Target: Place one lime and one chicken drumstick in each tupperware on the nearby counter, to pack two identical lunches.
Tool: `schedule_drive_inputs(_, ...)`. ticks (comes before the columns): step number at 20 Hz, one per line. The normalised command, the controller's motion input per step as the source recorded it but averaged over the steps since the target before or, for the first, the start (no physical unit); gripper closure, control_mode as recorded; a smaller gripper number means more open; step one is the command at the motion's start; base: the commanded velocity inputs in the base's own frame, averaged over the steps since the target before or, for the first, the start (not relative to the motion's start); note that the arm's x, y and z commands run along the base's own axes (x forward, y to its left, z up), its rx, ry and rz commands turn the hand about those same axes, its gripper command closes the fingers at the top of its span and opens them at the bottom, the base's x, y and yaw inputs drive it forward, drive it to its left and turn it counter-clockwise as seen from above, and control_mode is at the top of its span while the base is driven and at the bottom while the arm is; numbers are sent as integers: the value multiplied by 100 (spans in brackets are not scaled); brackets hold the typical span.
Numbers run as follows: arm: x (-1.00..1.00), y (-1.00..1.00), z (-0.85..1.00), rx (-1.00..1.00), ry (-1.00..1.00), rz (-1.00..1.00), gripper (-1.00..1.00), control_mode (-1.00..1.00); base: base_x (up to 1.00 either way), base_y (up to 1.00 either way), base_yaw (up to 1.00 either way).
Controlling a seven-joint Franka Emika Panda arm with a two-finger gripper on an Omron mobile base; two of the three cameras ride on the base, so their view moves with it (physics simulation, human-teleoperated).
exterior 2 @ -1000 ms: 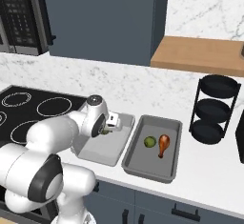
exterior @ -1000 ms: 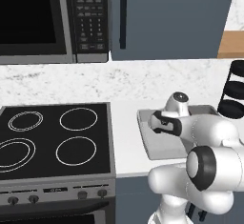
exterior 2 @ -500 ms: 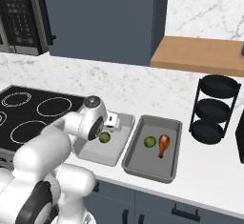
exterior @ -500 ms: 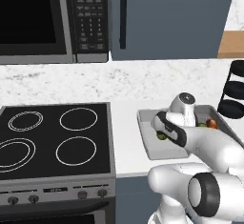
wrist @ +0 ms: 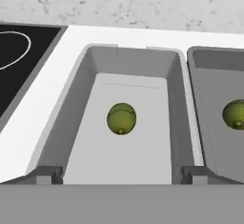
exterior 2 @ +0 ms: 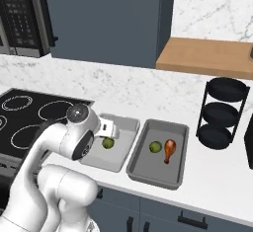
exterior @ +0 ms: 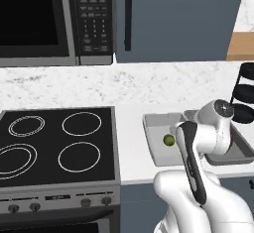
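Note:
Two grey tupperware sit side by side on the white counter. The left tupperware holds one lime lying loose on its floor. In the right tupperware lie a second lime and a chicken drumstick. My gripper hangs over the near end of the left tupperware, open, its fingers wide apart with nothing between them, above the lime and clear of it.
A black stovetop borders the counter to the left, under a microwave. A black three-tier rack stands right of the tupperware, below a wooden wall shelf. Marble wall runs behind.
The gripper has opened and let the lime go into the left tupperware, where it now rests. The hand has drawn back a little from it.

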Motion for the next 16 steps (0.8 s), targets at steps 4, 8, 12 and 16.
schedule_drive_inputs(4,-100,0,83,0,-10,0,-100,-100,0,0,0)
schedule_drive_inputs(8,-87,19,24,0,-4,0,-100,-100,0,0,0)
schedule_drive_inputs(12,-26,54,-51,-5,0,5,-100,-100,0,0,0)
schedule_drive_inputs(16,-7,80,-87,-10,0,6,-100,-100,0,0,0)
